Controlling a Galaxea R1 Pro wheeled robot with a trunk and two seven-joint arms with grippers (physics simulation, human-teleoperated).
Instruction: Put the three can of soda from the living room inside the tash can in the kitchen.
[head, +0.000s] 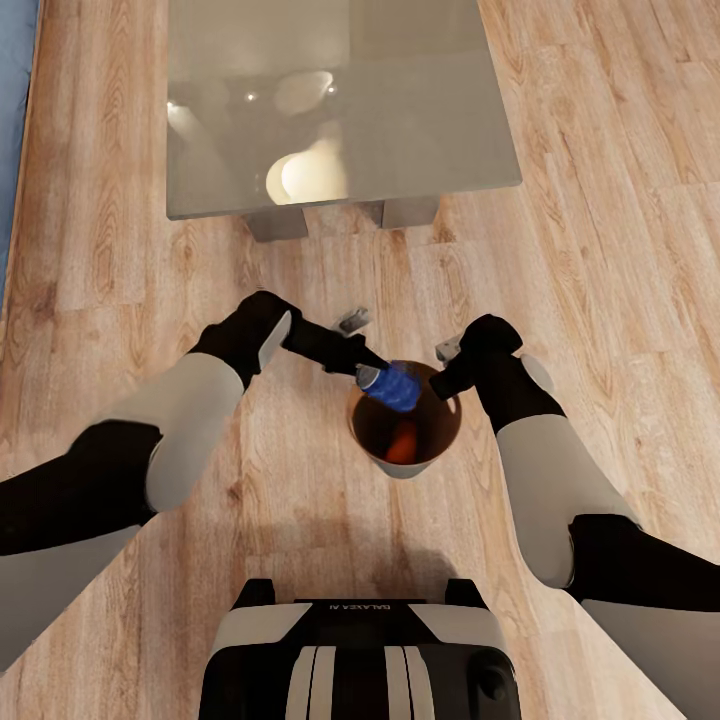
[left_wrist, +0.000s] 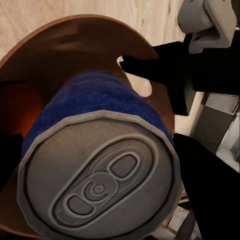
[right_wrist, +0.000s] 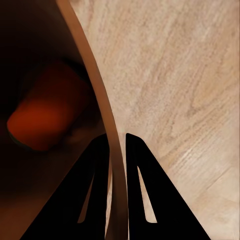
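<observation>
Your left hand (head: 372, 372) is clamped around the dark blue soda can (head: 391, 387), which lies tilted on its side right over the mouth of the trash can (head: 404, 466). In the left wrist view the blue can (left_wrist: 100, 165) sits between the dark fingers (left_wrist: 210, 185), its grey top with the pull tab facing the camera and its body pointing down into the brown inside of the bucket (left_wrist: 65, 45).

Your right hand (head: 447, 384) is pinched shut on the bucket's rim at its right side. The right wrist view shows the two fingers (right_wrist: 145, 195) straddling the thin wall (right_wrist: 95, 90), one inside and one outside, gripping it.

An orange can (head: 402, 442) already lies at the bottom of the bucket; from the right wrist it shows as a blurred orange shape (right_wrist: 45, 117) in the dark interior. You cannot tell from these pictures whether a second orange can lies beneath or beside it.

The bucket stands on the light wood floor (head: 620, 250), just in front of the robot's base (head: 360, 655) and between your two arms. The glass-topped coffee table (head: 340, 110) stands farther ahead, well apart from the bucket, and a strip of light blue sofa (head: 12, 130) runs along the far left edge of the head view.
</observation>
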